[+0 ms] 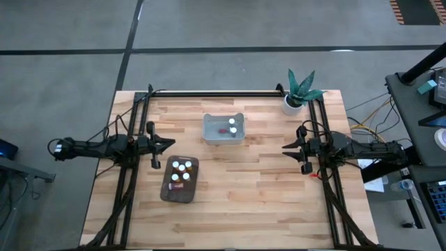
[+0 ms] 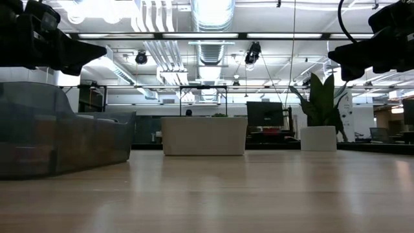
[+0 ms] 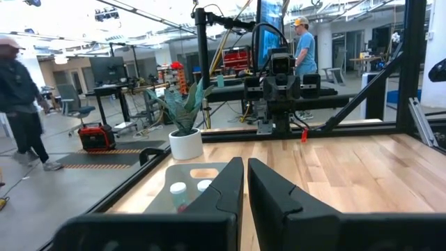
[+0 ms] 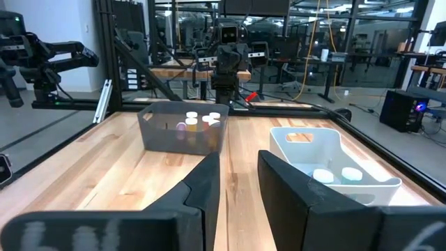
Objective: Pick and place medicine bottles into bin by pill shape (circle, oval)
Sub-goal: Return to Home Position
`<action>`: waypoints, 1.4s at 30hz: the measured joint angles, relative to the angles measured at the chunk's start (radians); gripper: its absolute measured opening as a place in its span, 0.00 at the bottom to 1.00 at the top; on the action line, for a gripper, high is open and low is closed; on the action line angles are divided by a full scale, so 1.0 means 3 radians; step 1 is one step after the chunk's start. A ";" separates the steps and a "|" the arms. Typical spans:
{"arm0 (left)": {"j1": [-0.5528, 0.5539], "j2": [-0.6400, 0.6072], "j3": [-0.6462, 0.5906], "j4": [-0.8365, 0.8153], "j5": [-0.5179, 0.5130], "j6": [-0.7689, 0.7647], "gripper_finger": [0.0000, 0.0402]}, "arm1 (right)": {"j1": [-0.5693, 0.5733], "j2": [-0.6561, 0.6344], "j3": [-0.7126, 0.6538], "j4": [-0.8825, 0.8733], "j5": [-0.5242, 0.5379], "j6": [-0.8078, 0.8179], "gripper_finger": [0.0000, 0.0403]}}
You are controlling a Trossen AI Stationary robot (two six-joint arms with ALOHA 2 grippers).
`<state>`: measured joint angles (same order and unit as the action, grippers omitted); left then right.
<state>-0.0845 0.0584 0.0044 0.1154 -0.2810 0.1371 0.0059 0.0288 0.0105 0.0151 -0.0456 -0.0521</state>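
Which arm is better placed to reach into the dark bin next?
Left, probably: the left gripper hovers close beside the dark bin, while the right gripper waits across the table.

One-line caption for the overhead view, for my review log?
Both arms wait at the table's sides; white-capped bottles sit in the dark bin, two more in the clear bin.

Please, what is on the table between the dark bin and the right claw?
Nothing: in the high view, only bare wood lies between the dark bin and the right claw. The light bin sits farther back, off that line.
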 joint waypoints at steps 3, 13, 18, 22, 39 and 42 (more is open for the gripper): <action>0.0000 0.0001 0.0000 0.0000 0.0000 0.0000 0.01 | 0.0000 0.0000 0.0000 0.0000 0.0000 0.0000 0.22; 0.0000 -0.0001 0.0000 0.0000 0.0000 0.0000 0.01 | 0.0000 0.0000 -0.0001 0.0001 -0.0004 0.0000 0.18; 0.0000 0.0001 0.0000 -0.0001 0.0000 0.0000 0.01 | 0.0000 0.0000 -0.0001 0.0003 -0.0005 -0.0001 0.18; 0.0000 -0.0001 0.0000 0.0000 0.0000 0.0000 0.01 | 0.0001 0.0000 -0.0001 0.0004 -0.0005 0.0000 0.20; 0.0001 -0.0001 0.0000 0.0000 0.0000 0.0000 0.01 | 0.0000 0.0000 -0.0001 0.0008 -0.0004 0.0000 0.19; 0.0001 -0.0001 0.0000 -0.0001 0.0000 0.0000 0.01 | 0.0001 0.0000 -0.0001 0.0008 -0.0004 -0.0001 0.18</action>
<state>-0.0841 0.0582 0.0044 0.1151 -0.2810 0.1371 0.0063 0.0288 0.0101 0.0174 -0.0467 -0.0524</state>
